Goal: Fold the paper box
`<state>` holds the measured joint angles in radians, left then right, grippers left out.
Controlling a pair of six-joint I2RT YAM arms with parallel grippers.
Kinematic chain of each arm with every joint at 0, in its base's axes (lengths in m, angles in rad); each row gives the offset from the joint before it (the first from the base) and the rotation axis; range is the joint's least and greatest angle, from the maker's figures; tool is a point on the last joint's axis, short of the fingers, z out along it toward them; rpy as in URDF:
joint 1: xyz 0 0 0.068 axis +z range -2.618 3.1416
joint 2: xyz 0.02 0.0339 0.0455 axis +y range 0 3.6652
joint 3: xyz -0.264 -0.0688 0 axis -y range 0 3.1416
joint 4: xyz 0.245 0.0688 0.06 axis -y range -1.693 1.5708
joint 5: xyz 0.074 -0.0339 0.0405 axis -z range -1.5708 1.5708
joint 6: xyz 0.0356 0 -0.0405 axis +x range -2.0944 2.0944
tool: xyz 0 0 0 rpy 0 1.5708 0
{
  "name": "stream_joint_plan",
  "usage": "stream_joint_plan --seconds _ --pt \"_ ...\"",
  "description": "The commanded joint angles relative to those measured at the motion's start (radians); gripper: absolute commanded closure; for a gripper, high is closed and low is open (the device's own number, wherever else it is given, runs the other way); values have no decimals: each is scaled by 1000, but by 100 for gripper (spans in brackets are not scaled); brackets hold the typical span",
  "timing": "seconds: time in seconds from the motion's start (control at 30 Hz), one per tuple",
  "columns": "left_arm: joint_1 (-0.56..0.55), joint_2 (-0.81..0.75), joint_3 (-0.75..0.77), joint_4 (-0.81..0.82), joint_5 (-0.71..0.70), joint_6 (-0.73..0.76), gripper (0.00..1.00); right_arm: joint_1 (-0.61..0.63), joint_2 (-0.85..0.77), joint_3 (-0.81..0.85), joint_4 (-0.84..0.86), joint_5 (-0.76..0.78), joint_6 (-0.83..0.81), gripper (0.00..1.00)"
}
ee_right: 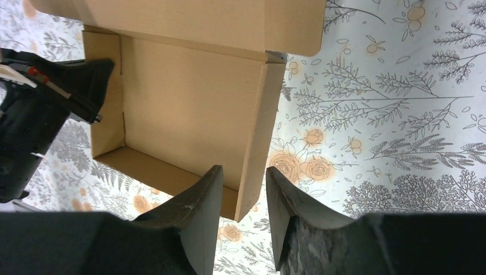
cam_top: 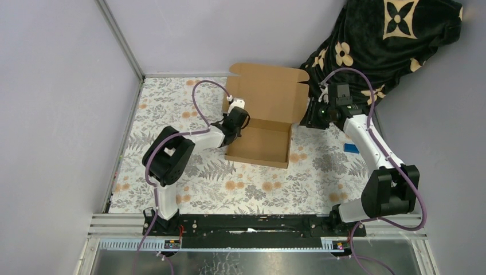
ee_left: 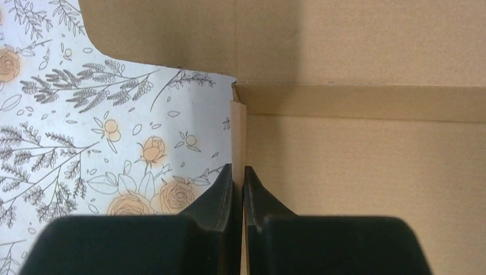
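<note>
We see the left gripper (ee_left: 238, 169) clenched on the left side wall of the paper box (cam_top: 261, 143). In its wrist view the two black fingers are nearly together with the thin cardboard edge pinched between them, though their tips cover the exact contact. That view cuts off most of the box.

The right gripper (ee_right: 243, 169) is released. Its fingers are spread, and the box's right wall shows in the gap between them with space on both sides. From overhead this gripper is hard to make out, dark against the black flower-patterned blanket (cam_top: 395, 34), just beside the right edge of the lid (cam_top: 269, 91).

The box is plain brown corrugated cardboard, a shallow rectangular tray with its walls upright. Its lid is open and raised at the far side; we cannot tell whether it stands straight or leans back.

The box sits on the floral tablecloth (cam_top: 229, 183), toward the far edge. A small blue object (cam_top: 351, 148) lies well apart from it, just beside the right arm (cam_top: 367, 137).
</note>
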<state>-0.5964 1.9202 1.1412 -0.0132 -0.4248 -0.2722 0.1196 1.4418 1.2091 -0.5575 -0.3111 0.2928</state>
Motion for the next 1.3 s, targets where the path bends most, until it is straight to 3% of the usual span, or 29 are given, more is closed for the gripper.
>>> stream_joint_plan --seconds 0.0,0.1,0.23,0.5,0.73,0.87,1.0,1.1,1.27 --pt "-39 -23 -52 32 -114 -67 92 63 -24 -6 14 135 -10 59" --pt "-68 -18 -76 25 -151 -110 90 117 -9 -8 14 229 -21 59" --pt "-100 -22 -97 15 -175 -163 71 177 15 -18 44 331 -47 59" --pt "-135 -70 -186 8 -199 -227 53 206 34 -104 183 484 -81 55" --pt "-135 -114 -186 62 -210 -154 40 203 -20 -193 298 538 -14 33" --pt "-134 -159 -179 103 -142 -101 37 198 -13 -162 237 685 8 27" --pt "-133 -191 -154 105 -104 -84 34 180 -53 -185 212 791 57 5" --pt "-133 -212 -135 93 -72 -95 32 107 -108 -244 226 753 122 2" --pt "-133 -245 -107 63 0 -131 31 -10 -142 -368 232 687 297 6"
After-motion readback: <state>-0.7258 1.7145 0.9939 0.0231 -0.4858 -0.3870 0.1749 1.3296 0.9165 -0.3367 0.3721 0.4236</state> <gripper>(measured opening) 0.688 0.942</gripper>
